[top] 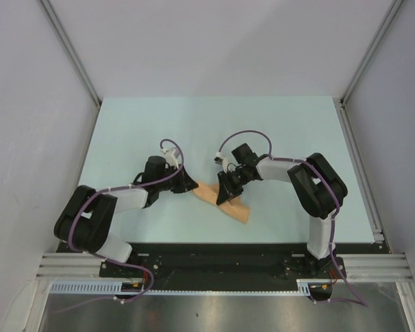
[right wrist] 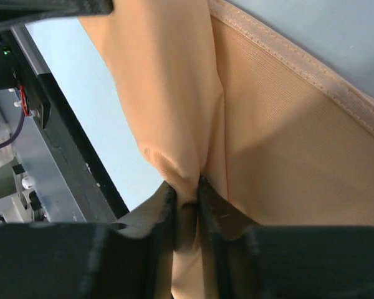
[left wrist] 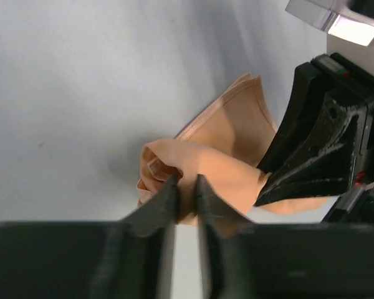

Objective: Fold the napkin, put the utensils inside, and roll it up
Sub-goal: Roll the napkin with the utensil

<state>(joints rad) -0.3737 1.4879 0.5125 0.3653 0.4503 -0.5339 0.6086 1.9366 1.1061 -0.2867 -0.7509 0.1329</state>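
The peach-orange napkin lies as a narrow folded strip near the table's front middle, running from upper left to lower right. My left gripper is shut on the strip's bunched left end, with cloth pinched between its fingers. My right gripper is shut on a fold of the napkin near the strip's middle, pressing from above. In the left wrist view the right gripper's black fingers sit on the cloth just to the right. No utensil shows in any view.
The pale blue table has grey walls on three sides. A black rail with both arm bases runs along the front edge. The two grippers are close together over the napkin.
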